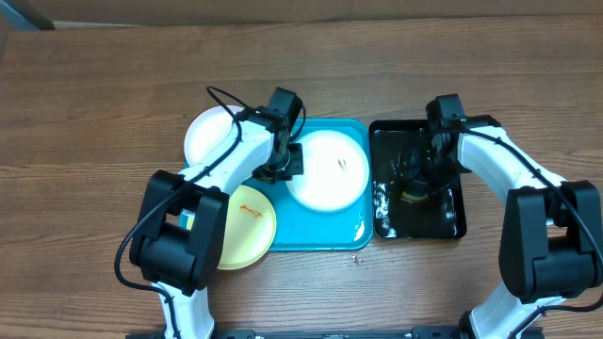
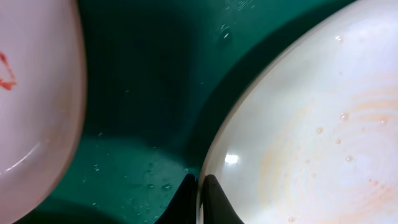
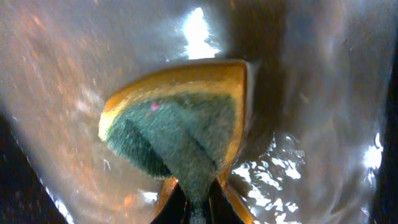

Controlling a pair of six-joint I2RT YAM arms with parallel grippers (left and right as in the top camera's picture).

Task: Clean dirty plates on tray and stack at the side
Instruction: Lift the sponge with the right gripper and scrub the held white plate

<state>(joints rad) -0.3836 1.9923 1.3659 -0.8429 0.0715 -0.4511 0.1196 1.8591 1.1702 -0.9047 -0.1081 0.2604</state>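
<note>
A white plate (image 1: 326,169) with a small orange smear lies on the turquoise tray (image 1: 325,235). My left gripper (image 1: 283,168) is shut on this plate's left rim; the left wrist view shows the fingers (image 2: 200,200) pinching the rim of the plate (image 2: 311,124) over the tray (image 2: 143,93). A pale yellow plate (image 1: 247,226) with an orange-red smear overlaps the tray's left edge and shows in the left wrist view (image 2: 34,93). Another white plate (image 1: 209,137) lies on the turquoise tray's back-left corner. My right gripper (image 1: 426,177) is shut on a yellow-and-green sponge (image 3: 180,134) in the black tray (image 1: 443,224).
The glossy black tray holds water and stands right beside the turquoise tray. Water drops lie on the turquoise tray floor. Brown wooden table (image 1: 94,94) surrounds everything. A small speck (image 1: 355,257) lies in front of the trays.
</note>
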